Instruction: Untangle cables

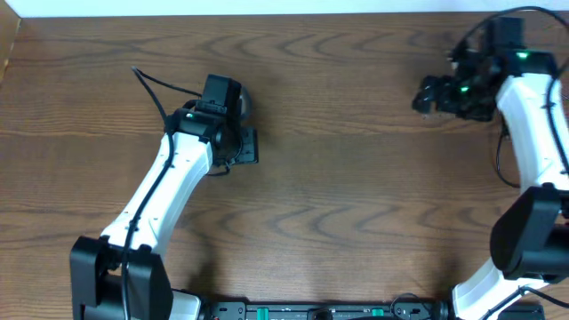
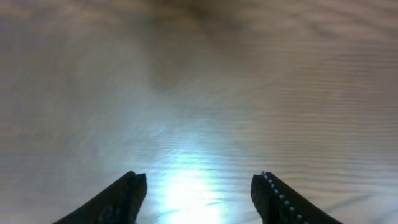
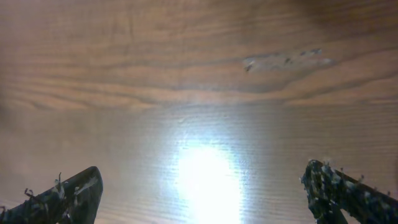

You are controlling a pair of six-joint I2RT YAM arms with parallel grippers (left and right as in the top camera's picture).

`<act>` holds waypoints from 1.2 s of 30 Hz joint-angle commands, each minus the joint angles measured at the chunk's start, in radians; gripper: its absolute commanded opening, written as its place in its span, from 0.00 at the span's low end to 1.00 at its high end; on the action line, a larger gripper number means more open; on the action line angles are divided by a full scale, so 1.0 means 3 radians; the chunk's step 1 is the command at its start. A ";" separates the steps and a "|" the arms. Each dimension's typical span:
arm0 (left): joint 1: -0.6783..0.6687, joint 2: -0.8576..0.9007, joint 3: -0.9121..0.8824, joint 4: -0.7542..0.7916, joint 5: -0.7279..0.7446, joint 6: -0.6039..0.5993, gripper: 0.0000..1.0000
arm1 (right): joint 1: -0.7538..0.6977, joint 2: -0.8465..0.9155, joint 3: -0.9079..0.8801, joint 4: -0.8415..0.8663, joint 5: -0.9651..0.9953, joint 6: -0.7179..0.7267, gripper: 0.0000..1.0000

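Observation:
Thin black cables show along the arms in the overhead view. My left gripper (image 1: 233, 108) hangs over the wooden table (image 1: 338, 178) at the left centre. In the left wrist view its fingers (image 2: 199, 179) are apart with only bare wood between them. My right gripper (image 1: 432, 94) is at the far right of the table. In the right wrist view its fingers (image 3: 202, 173) are wide apart over bare wood. Both grippers hold nothing.
A thin black wire (image 1: 153, 84) runs from the left arm toward the far left; it belongs to the arm. The arm bases stand at the near edge (image 1: 311, 311). A pale scuff (image 3: 286, 61) marks the wood ahead of the right gripper.

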 commanded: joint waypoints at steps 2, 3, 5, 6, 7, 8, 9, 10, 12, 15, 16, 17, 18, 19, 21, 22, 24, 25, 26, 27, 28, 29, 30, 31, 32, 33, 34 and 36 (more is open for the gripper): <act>0.0239 -0.0011 0.0009 -0.0226 -0.0387 -0.0183 0.65 | 0.0193 0.0015 -0.0090 -0.0090 0.0280 -0.0084 0.99; 0.0308 -0.0011 0.0018 -0.0305 -0.0387 -0.0237 0.66 | 0.0228 0.0015 -0.0122 -0.0108 0.0282 -0.0083 0.99; 0.0448 -0.0011 0.0031 -0.0491 -0.0360 -0.0270 0.68 | 0.0270 0.0015 -0.0211 -0.0130 0.0292 -0.0042 0.99; 0.0502 -0.0011 0.0031 -0.0575 -0.0351 -0.0270 0.68 | 0.0275 0.0015 -0.0258 -0.0151 0.0294 0.0038 0.99; 0.0559 -0.0013 0.0031 -0.0678 -0.0346 -0.0270 0.68 | 0.0275 0.0015 -0.0313 -0.0161 0.0294 0.0120 0.99; 0.0609 -0.0013 0.0031 -0.0772 -0.0334 -0.0267 0.68 | 0.0273 0.0015 -0.0375 -0.0159 0.0292 0.0178 0.99; 0.0649 -0.0014 0.0031 -0.0848 -0.0312 -0.0263 0.68 | 0.0273 0.0014 -0.0441 -0.0149 0.0292 0.0217 0.99; 0.0670 -0.0017 0.0031 -0.0899 -0.0270 -0.0220 0.68 | 0.0273 0.0013 -0.0496 -0.0139 0.0291 0.0229 0.99; 0.0685 -0.0036 0.0029 -0.0959 -0.0163 -0.0050 0.68 | 0.0275 0.0013 -0.0635 -0.0097 0.0290 0.0234 0.99; 0.0670 -0.0098 0.0015 -0.1045 -0.0135 -0.0011 0.69 | 0.0275 -0.0015 -0.0846 -0.0004 0.0290 0.0239 0.99; 0.0669 -0.0122 -0.0005 -0.1053 -0.0136 -0.0003 0.68 | 0.0275 -0.0028 -0.0907 0.0027 0.0286 0.0252 0.99; 0.0669 -0.0155 -0.0032 -0.1055 -0.0136 0.0001 0.68 | 0.0275 -0.0053 -0.0991 0.0078 0.0268 0.0273 0.99; 0.0669 -0.0189 -0.0067 -0.1054 -0.0137 0.0010 0.68 | 0.0276 -0.0080 -0.1066 0.0130 0.0234 0.0273 0.99; 0.0669 -0.0231 -0.0106 -0.1052 -0.0139 0.0010 0.69 | 0.0284 -0.0118 -0.1161 0.0205 0.0212 0.0285 0.99; 0.0669 -0.0357 -0.0226 -0.0999 -0.0137 0.0010 0.68 | 0.0306 -0.0224 -0.1356 0.0369 0.0212 0.0355 0.99; 0.0669 -0.0446 -0.0310 -0.0947 -0.0139 0.0010 0.68 | 0.0320 -0.0300 -0.1467 0.0472 0.0214 0.0378 0.99; 0.0669 -0.0655 -0.0490 -0.0820 -0.0137 0.0010 0.69 | 0.0355 -0.0477 -0.1678 0.0655 0.0214 0.0425 0.99; 0.0669 -0.0772 -0.0579 -0.0757 -0.0137 0.0015 0.69 | 0.0374 -0.0579 -0.1781 0.0740 0.0217 0.0453 0.99; 0.0669 -0.0910 -0.0670 -0.0690 -0.0136 0.0037 0.69 | 0.0398 -0.0734 -0.1921 0.0849 0.0242 0.0500 0.99; 0.0669 -0.1062 -0.0764 -0.0623 -0.0134 0.0053 0.69 | 0.0417 -0.0872 -0.2031 0.0928 0.0291 0.0548 0.99; 0.0669 -0.1202 -0.0842 -0.0571 -0.0135 0.0060 0.69 | 0.0436 -0.1010 -0.2134 0.0998 0.0351 0.0593 0.99; 0.0669 -0.1361 -0.0924 -0.0523 -0.0135 0.0061 0.69 | 0.0460 -0.1160 -0.2237 0.1073 0.0404 0.0614 0.99; 0.0669 -0.1541 -0.1008 -0.0474 -0.0134 0.0061 0.69 | 0.0482 -0.1305 -0.2330 0.1138 0.0446 0.0624 0.99; 0.0669 -0.1731 -0.1083 -0.0445 -0.0134 0.0061 0.69 | 0.0512 -0.1485 -0.2436 0.1213 0.0497 0.0624 0.99; 0.0669 -0.1896 -0.1138 -0.0422 -0.0135 0.0061 0.69 | 0.0535 -0.1671 -0.2536 0.1272 0.0563 0.0651 0.99; 0.0669 -0.2046 -0.1179 -0.0412 -0.0135 0.0060 0.69 | 0.0559 -0.1860 -0.2627 0.1311 0.0655 0.0694 0.99; 0.0669 -0.2215 -0.1222 -0.0399 -0.0135 0.0058 0.69 | 0.0576 -0.2056 -0.2711 0.1339 0.0739 0.0727 0.99; 0.0669 -0.2565 -0.1294 -0.0389 -0.0135 0.0055 0.98 | 0.0589 -0.2426 -0.2848 0.1377 0.0877 0.0793 0.99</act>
